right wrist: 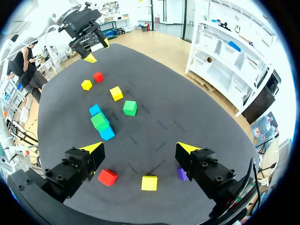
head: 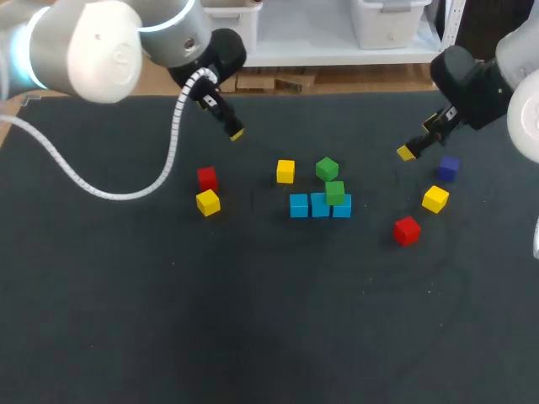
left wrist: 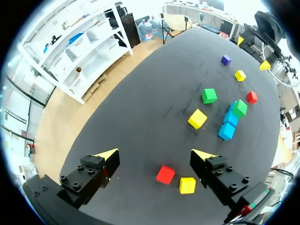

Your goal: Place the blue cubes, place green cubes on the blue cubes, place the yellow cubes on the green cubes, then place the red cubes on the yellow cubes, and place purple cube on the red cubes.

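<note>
Black matte surface (head: 253, 337) spreads broad from the near edge to a row of three blue cubes (head: 318, 206) mid-surface, one green cube (head: 335, 193) resting atop toward its right end. Farther, left tool (left wrist: 155, 154) and right tool (right wrist: 140, 147) hang released, well apart either side.

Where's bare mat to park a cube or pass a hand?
Widest bare patch: near half of the table, in front of the blue row. A narrower gap lies between the left yellow cube and that row. Crowded: right behind the row, by the loose green cube, and the right side around the purple cube and right red cube.
</note>
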Controlling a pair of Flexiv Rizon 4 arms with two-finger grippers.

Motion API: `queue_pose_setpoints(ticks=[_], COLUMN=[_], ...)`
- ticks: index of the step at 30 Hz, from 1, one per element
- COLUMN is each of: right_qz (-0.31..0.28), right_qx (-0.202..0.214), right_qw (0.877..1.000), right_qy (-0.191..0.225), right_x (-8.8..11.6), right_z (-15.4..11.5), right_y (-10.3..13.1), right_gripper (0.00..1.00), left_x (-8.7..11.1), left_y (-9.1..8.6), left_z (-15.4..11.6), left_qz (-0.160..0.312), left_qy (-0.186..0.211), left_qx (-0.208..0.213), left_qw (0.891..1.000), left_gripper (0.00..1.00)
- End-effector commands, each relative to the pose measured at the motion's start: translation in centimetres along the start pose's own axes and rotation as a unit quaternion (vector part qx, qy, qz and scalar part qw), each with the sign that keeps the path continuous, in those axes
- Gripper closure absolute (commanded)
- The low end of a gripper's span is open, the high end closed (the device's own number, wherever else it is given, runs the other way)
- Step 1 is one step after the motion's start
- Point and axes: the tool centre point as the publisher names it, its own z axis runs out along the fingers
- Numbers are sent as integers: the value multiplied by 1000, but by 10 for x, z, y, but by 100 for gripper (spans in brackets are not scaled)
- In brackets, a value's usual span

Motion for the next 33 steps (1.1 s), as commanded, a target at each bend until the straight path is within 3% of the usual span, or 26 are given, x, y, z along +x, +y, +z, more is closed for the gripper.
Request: queue_pose_setpoints(ticks=[1,4,10,15,22,33], right_qz=[0,0,0,0,0,0], right_qx=[0,0,0,0,0,0], right_qw=[1000,1000,1000,1000,1000,1000], right_qy=[0,0,0,0,0,0], right_x=[0,0,0,0,0,0], right_z=[0,0,0,0,0,0], right_y=[0,0,0,0,0,0], right_gripper=[0,0,0,0,0,0], left_x=[33,46,69,78,85,85], left_y=[-5,0,3,16,34,35], left_z=[-20,-25,-40,-57,-68,-69], left_qz=[-17,-32,-56,-132,-209,-212], left_qy=[-31,-35,-61,-105,-126,-124], left_qx=[-39,-63,-71,-78,-77,-75], left_qw=[999,997,994,983,967,966], left_gripper=[0,0,0,0,0,0])
